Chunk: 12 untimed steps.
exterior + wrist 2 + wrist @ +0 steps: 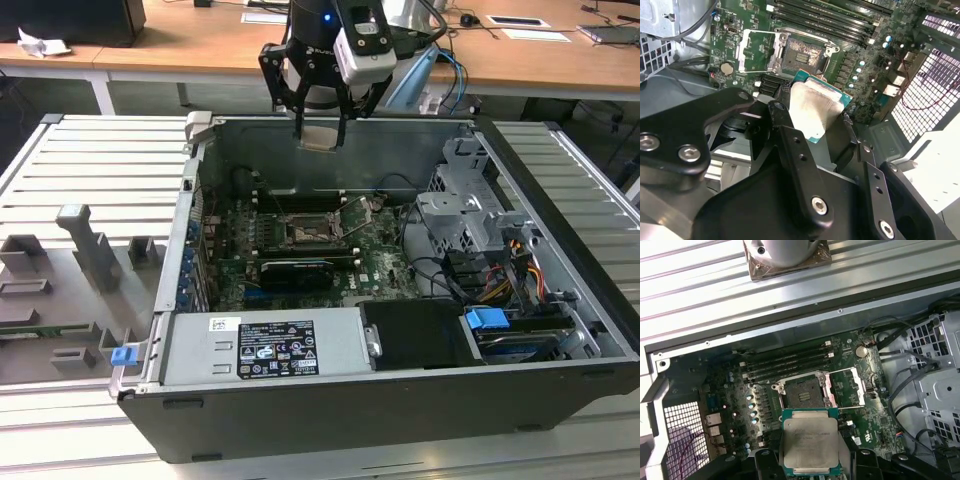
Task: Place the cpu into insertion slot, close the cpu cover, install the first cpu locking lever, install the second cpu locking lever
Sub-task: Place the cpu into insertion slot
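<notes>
Pale silver metal catches our eye first: the cpu (808, 442) is clamped flat between the fingers of the gripper (320, 128). In the exterior view we see it hanging high over the open case (300, 400), near the far wall and well clear of the green board (385, 265). In the first wrist view the slot (802, 392) shows its dark contacts, uncovered. The cover (850, 386) is swung open and lies just beside the slot.
</notes>
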Motion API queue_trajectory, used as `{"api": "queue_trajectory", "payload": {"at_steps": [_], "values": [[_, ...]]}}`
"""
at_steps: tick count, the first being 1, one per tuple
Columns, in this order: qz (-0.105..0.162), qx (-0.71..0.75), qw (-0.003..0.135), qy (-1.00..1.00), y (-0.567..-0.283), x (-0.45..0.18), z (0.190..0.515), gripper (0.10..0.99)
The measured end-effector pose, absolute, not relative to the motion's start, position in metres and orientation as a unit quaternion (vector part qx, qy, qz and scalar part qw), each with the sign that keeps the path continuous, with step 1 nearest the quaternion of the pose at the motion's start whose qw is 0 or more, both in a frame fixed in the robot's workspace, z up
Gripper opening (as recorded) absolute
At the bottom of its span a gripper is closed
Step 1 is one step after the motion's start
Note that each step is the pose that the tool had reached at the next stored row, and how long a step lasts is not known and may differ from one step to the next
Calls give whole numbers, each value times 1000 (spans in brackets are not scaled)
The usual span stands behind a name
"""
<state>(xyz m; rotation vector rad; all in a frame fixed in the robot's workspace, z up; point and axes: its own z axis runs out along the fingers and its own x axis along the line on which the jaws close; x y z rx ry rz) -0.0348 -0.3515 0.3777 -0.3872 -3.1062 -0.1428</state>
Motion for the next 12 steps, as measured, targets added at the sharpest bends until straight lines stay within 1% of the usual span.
{"api": "queue_trajectory", "payload": {"at_steps": [12], "values": [[-45,-128,4,-991,-352,-35,375,529]]}}
